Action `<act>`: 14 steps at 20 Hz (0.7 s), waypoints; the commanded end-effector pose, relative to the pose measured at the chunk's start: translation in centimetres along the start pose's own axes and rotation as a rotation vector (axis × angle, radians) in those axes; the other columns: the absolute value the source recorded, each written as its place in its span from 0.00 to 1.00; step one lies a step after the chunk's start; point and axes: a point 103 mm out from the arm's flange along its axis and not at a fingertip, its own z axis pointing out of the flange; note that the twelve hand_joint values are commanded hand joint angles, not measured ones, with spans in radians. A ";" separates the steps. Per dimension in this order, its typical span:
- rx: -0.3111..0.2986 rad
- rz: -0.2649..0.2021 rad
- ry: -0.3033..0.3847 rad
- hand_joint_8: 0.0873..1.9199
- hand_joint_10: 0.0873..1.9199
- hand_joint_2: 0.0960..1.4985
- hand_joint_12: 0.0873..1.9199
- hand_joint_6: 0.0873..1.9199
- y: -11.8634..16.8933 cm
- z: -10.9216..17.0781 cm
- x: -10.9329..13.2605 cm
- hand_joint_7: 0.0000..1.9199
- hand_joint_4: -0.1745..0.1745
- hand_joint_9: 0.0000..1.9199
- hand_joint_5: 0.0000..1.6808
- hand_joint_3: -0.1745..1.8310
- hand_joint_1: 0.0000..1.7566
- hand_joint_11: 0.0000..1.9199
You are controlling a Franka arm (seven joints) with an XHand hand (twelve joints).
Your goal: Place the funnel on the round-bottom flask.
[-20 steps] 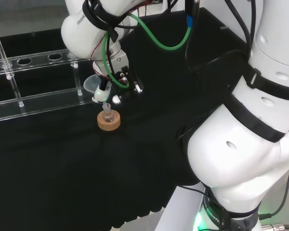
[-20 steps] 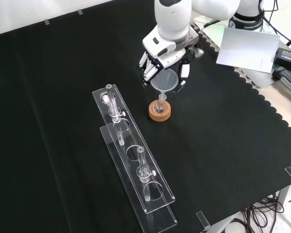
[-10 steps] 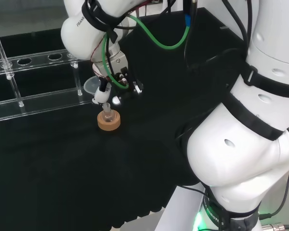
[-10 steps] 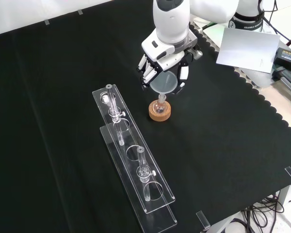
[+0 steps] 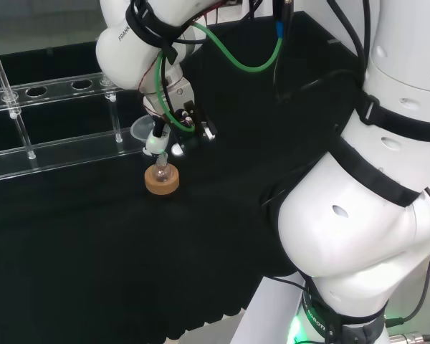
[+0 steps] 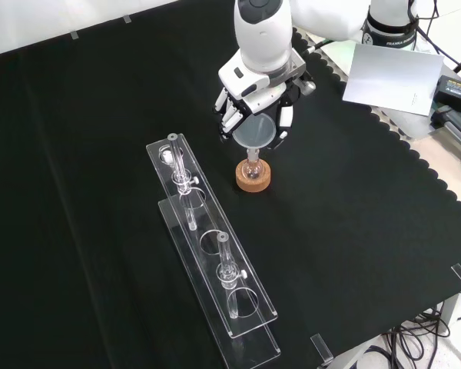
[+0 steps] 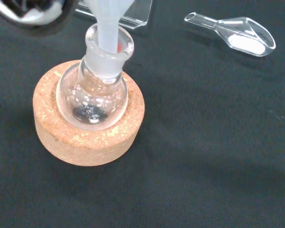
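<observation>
Cork ring stand (image 7: 88, 128) cradled the round-bottom flask (image 7: 92, 92) as we saw the hand (image 6: 255, 96), fingers curled around the funnel (image 6: 256, 134), with its stem inside the neck; no legible labels.

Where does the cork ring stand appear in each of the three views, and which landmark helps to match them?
Head view: the cork ring lies left of centre, under the hand.
Front view: it lies just above centre, right of the clear rack.
Wrist view: it is large and close, holding the round-bottom flask.
Shared landmark: the funnel above the flask.
</observation>
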 end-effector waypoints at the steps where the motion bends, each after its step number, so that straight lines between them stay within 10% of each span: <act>1: 0.001 -0.001 0.008 0.37 0.15 0.47 0.55 0.37 0.1 0.3 -0.1 0.49 0.27 0.64 0.51 0.40 0.49 0.44; 14: -0.007 -0.018 -0.003 0.38 0.16 0.47 0.55 0.37 0.0 0.1 0.5 0.48 0.27 0.64 0.50 0.41 0.49 0.44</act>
